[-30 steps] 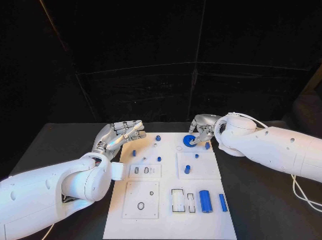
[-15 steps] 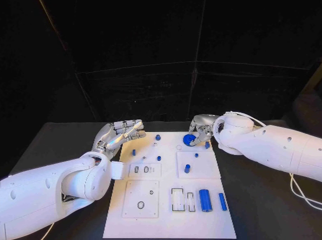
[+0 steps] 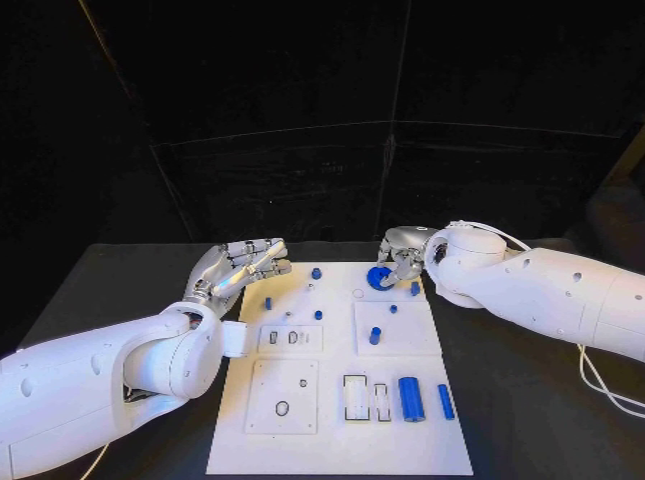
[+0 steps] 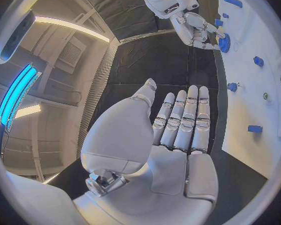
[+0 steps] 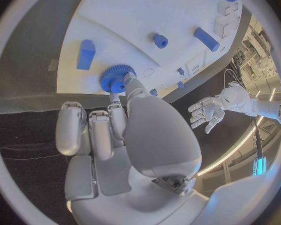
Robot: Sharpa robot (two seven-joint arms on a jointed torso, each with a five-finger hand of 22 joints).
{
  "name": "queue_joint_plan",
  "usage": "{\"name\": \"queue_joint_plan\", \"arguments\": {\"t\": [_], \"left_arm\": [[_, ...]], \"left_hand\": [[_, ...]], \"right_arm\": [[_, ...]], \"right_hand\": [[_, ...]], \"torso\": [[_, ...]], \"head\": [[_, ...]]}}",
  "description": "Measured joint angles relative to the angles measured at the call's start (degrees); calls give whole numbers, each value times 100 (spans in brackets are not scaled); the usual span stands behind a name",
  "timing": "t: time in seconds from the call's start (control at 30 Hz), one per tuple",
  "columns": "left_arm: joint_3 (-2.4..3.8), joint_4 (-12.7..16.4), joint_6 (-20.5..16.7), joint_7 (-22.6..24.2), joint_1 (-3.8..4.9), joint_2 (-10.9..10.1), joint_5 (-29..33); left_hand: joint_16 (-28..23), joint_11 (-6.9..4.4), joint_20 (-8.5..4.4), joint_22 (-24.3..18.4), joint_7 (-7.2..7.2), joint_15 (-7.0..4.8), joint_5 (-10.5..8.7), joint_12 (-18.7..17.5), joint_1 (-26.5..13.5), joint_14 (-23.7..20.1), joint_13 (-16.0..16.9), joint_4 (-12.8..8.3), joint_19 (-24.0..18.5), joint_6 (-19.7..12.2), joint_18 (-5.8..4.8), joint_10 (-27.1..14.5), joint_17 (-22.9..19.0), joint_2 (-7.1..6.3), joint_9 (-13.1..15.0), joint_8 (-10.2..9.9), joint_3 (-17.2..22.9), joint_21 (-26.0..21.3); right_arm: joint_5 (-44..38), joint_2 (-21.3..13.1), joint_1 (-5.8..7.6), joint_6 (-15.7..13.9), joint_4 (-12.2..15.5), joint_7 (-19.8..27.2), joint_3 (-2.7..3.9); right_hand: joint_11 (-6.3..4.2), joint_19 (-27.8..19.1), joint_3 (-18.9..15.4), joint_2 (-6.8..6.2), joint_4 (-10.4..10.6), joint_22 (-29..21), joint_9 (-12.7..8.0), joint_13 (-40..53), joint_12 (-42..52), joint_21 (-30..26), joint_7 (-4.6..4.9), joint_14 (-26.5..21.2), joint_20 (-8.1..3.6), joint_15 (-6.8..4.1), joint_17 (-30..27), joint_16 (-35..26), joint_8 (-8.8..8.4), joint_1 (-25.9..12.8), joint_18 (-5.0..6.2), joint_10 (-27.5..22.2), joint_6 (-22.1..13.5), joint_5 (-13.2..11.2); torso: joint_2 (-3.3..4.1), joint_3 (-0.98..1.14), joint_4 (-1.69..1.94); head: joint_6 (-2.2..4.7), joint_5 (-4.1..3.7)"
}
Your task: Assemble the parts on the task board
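The white task board [image 3: 337, 440] lies in the middle of the black table. My right hand [image 3: 403, 256] is over its far right corner and pinches a blue gear [image 3: 380, 279] between thumb and fingers; the right wrist view shows the gear [image 5: 117, 80] at the fingertips, close above the board [image 5: 147, 15]. My left hand [image 3: 241, 266] hovers beside the board's far left corner, fingers straight and apart, holding nothing. The left wrist view shows that hand [image 4: 178, 130] flat, with the right hand [image 4: 197, 27] and gear [image 4: 224, 44] beyond it.
Small blue pegs [image 3: 316, 273] [image 3: 267, 303] stand on the board's far half, with another peg [image 3: 376, 337] on a raised square. A thick blue cylinder [image 3: 410, 399] and a slim blue bar [image 3: 446, 401] lie near right, beside rectangular slots [image 3: 355, 398].
The right hand has held the gear in place near the board's far edge. The left hand has hardly moved.
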Motion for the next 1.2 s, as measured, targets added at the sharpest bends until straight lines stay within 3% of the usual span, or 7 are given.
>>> {"name": "queue_joint_plan", "arguments": {"t": [0.23,0.43,0.63,0.93,1.2], "left_arm": [[0,-5,0,-5,0,0,1],[0,-7,0,-7,0,0,2],[0,-3,0,-8,0,-2,2],[0,-4,-3,-5,0,-8,3],[0,-5,-47,14,0,-8,4]], "left_hand": [[0,0,0,0,0,0,0,0,0,0,0,0,0,0,0,0,0,0,0,0,0,0],[0,0,21,0,0,0,0,-24,0,0,0,0,21,0,1,0,0,0,0,0,0,0],[0,0,21,-4,0,0,0,-24,0,0,0,0,21,0,1,0,0,0,0,0,0,0],[0,0,21,-3,0,0,0,-24,0,-1,0,0,21,0,0,0,0,0,0,0,0,0],[0,0,0,-10,0,0,0,-24,-25,-1,0,0,42,0,1,0,0,25,0,0,0,0]], "right_arm": [[-51,-66,-23,-481,244,46,-10],[-75,-103,-23,-902,615,71,-8],[-103,24,-28,-1159,843,70,-8],[-328,434,-110,-1418,847,45,-7],[-472,796,-243,-1439,591,20,-21]], "right_hand": [[-63,93,347,18,-240,173,-30,1,215,66,0,9,-93,-89,0,24,0,-15,-26,144,0,-30],[-123,92,457,47,-348,205,-30,1,231,67,0,8,-92,-90,-1,24,-15,-44,-25,205,0,-51],[-142,91,539,75,-423,205,-33,4,236,86,0,8,-92,-90,-1,23,-145,-95,-25,223,0,-60],[-174,166,735,-40,-455,204,-33,-34,164,112,0,7,-82,-90,-2,23,-255,-342,-25,255,0,55],[-161,175,938,-107,-385,204,-33,-17,126,112,0,7,-92,-90,-2,23,-344,-409,-24,241,0,55]], "torso": [[0,2,0],[-1,2,0],[-1,0,6],[-1,-7,14],[4,-7,14]], "head": [[7,13],[18,23],[30,64],[11,176],[-19,218]]}}
